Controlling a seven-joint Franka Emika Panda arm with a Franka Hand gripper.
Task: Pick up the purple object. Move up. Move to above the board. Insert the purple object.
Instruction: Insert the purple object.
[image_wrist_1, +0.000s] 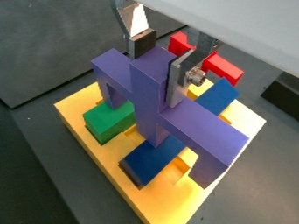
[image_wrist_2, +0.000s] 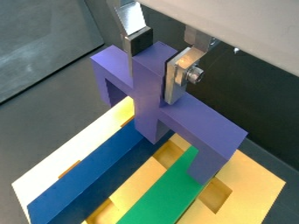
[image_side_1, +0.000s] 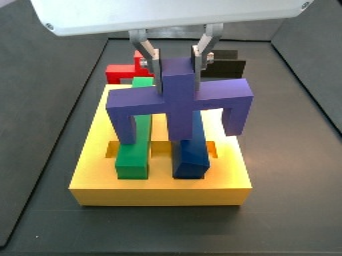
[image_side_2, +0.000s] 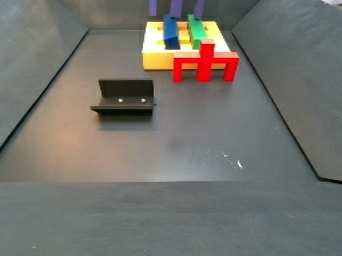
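My gripper (image_wrist_1: 162, 54) sits above the board, its fingers (image_wrist_1: 183, 74) flat brushed-silver metal with dark matt pads, closed on the purple object (image_wrist_1: 158, 96), which looks like smooth matt plastic with crisp edges. The board (image_side_1: 160, 187) has the same smooth, slightly satin plastic look in yellow, as do the green block (image_wrist_1: 108, 120) and the red block (image_side_2: 206, 66). The floor (image_side_2: 174, 140) is dull dark sheet with faint scuffs, and the fixture (image_side_2: 123, 97) looks like matt black metal.
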